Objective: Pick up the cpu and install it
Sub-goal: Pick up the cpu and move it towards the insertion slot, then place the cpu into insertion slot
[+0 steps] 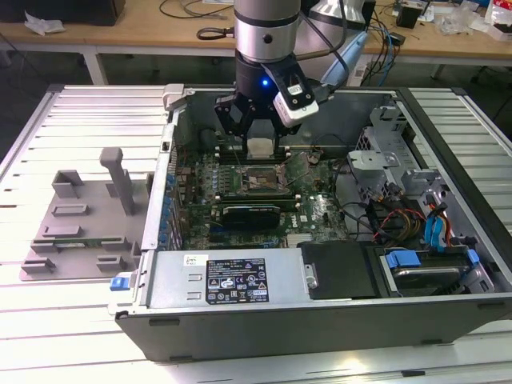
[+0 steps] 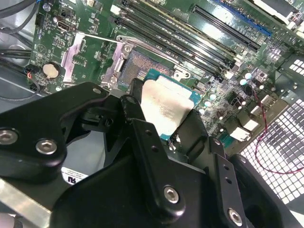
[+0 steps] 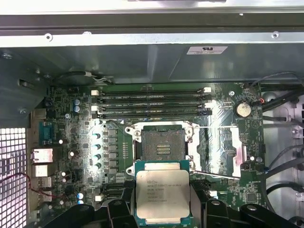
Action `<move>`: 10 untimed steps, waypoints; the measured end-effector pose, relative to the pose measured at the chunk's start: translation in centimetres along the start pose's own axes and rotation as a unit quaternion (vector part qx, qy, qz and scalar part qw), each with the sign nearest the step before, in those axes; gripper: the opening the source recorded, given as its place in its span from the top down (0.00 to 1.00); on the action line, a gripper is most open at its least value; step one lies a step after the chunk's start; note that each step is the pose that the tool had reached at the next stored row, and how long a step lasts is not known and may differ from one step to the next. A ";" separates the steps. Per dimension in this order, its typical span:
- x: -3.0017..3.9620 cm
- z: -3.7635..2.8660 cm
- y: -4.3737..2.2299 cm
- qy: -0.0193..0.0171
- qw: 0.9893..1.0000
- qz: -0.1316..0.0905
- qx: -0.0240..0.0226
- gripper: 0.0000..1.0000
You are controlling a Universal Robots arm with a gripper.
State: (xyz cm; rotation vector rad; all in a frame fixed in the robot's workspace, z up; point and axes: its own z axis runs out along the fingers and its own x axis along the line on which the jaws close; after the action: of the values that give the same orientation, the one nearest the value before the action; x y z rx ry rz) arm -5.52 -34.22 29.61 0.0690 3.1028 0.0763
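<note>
Presently: fingers (image 2: 136, 95) clenched on two opposite edges of the cpu (image 3: 162, 192); the gripper (image 3: 162, 203) holds it flat, metal face up. The cpu hangs above the open socket (image 3: 164, 142), not seated in it. The first wrist view shows the bare socket bed and the memory slots (image 3: 152, 102) beyond the socket. The exterior view shows a grey fixture plate (image 1: 76, 228) outside the case, well apart from the socket. Printed lettering on the cpu lid; white label (image 3: 206, 50) on the case wall beyond the socket.
</note>
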 end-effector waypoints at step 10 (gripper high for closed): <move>0.00 0.02 -0.01 0.000 1.000 0.001 0.000 0.45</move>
State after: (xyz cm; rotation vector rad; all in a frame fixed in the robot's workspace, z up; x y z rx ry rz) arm -5.53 -34.22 29.58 0.0720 3.1026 0.0764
